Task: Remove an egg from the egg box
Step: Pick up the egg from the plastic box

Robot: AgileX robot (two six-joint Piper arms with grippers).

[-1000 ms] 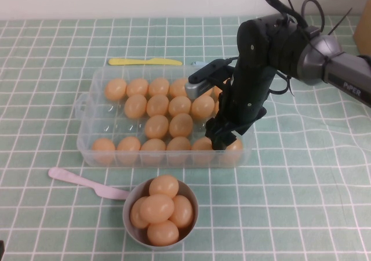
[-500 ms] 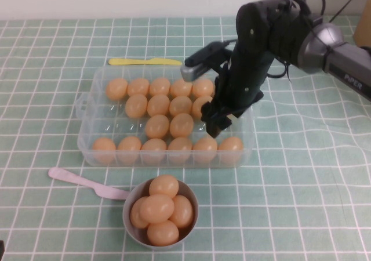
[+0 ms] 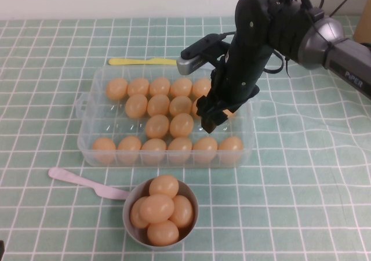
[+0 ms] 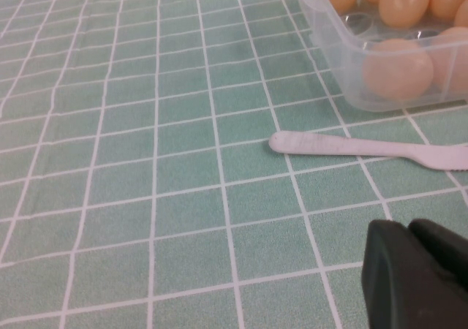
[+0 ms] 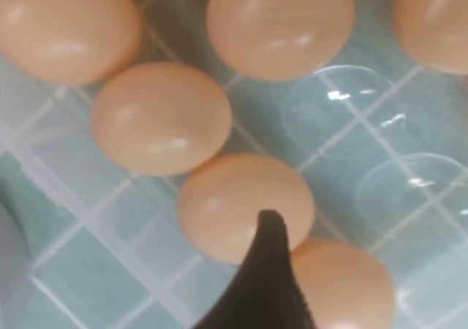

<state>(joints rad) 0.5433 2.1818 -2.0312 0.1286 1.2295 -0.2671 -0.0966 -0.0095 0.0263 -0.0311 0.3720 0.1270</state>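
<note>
The egg (image 3: 182,124) I'm after sits mid-row in the egg box (image 3: 87,127), just left of and below my right gripper (image 3: 211,120), which hangs over the box's right half with jaws spread wide and empty. My own arm hides the eggs behind it, so I probably can't count that corner. My left gripper (image 4: 417,278) is parked low near the pink knife (image 4: 365,148), well away; whether it's open, I can't tell.

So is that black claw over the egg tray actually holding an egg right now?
No. The right gripper hangs open and empty above the egg box; the left gripper is off to the side, holding nothing visible.
</note>
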